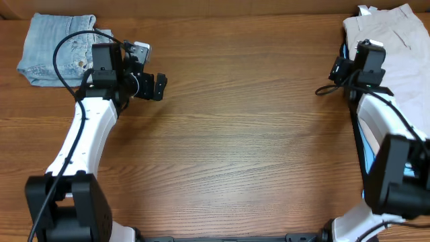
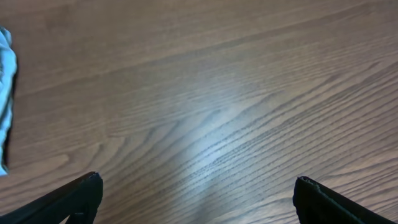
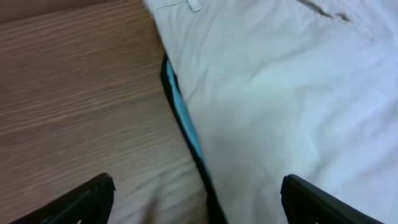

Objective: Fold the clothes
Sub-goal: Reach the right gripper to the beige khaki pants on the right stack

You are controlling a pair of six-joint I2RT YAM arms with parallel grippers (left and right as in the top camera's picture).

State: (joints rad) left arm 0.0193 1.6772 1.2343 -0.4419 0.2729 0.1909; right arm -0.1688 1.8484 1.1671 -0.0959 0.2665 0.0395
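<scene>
Overhead view: khaki shorts (image 1: 396,40) half out of frame

They're at 2 o'clock on the bench (image 1: 235,134), cropped by the frame edge and partly behind the right arm (image 1: 376,121). Right jaws are apart over their edge, with a black and light-blue strip (image 3: 183,118) peeking out underneath. Left jaws are wide apart over bare wood.

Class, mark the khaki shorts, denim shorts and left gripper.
khaki shorts (image 1: 402,39): overhead view, upper cloth
denim shorts (image 1: 48,50): overhead view, folded middle
left gripper (image 1: 161,86): overhead view, between fingertips

White arms (image 1: 80,134), black joints (image 1: 104,64), cables (image 1: 65,40)
</scene>
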